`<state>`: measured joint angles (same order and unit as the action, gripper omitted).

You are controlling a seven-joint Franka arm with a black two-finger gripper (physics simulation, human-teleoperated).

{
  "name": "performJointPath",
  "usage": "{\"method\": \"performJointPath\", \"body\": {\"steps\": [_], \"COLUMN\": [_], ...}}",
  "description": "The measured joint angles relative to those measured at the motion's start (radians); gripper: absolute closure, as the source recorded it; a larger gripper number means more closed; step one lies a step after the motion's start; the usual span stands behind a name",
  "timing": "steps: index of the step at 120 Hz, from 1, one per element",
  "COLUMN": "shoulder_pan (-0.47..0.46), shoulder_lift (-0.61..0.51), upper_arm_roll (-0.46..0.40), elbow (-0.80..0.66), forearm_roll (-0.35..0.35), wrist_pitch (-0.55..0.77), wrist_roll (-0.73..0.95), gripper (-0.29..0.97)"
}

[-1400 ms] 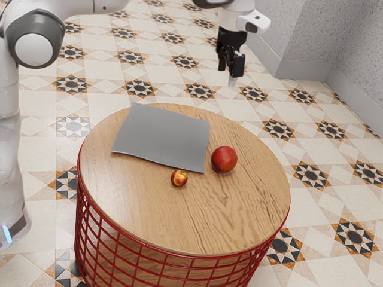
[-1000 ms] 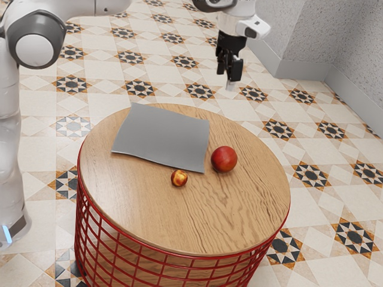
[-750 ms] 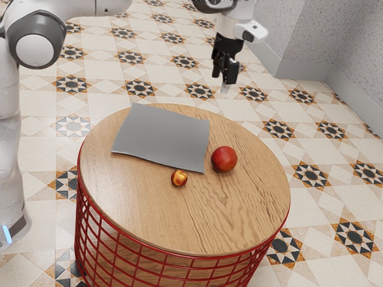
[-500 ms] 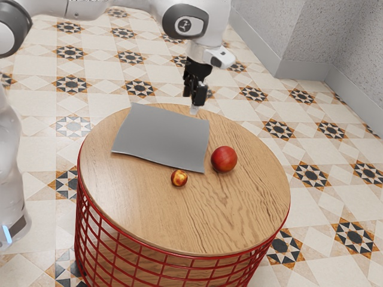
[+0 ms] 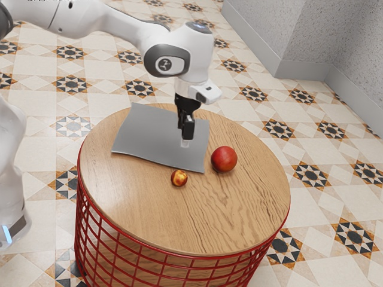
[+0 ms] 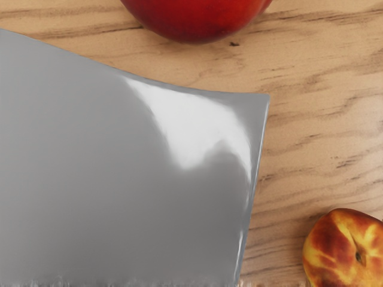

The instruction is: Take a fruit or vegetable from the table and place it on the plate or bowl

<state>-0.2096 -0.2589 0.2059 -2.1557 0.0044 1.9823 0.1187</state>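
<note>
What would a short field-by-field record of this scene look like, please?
surface: round wooden table with red wire base
receptacle: flat grey square plate, nothing on it
fruit 1: large red apple, on the wood beside the plate's corner
fruit 2: small red-yellow peach, on the wood just off the plate's near edge
arm: black two-finger gripper, over the plate's corner nearest both fruits
status: no fruit on the plate yet
</note>
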Motion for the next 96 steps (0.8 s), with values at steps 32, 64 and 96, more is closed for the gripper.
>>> {"method": "performJointPath", "body": {"steps": [32, 64, 96], "shoulder_pan": [-0.054, -0.112, -0.144], "shoulder_lift": [-0.021, -0.017, 0.009], "upper_arm_roll": [0.002, 0.003, 0.001], "elbow": [-0.091, -0.138, -0.15], "forearm_roll": [-0.005, -0.013, -0.016], "wrist_pitch": [0.068, 0.104, 0.156], "wrist_roll": [0.001, 0.0, 0.001], "gripper": [0.0, 0.0, 0.0]}}
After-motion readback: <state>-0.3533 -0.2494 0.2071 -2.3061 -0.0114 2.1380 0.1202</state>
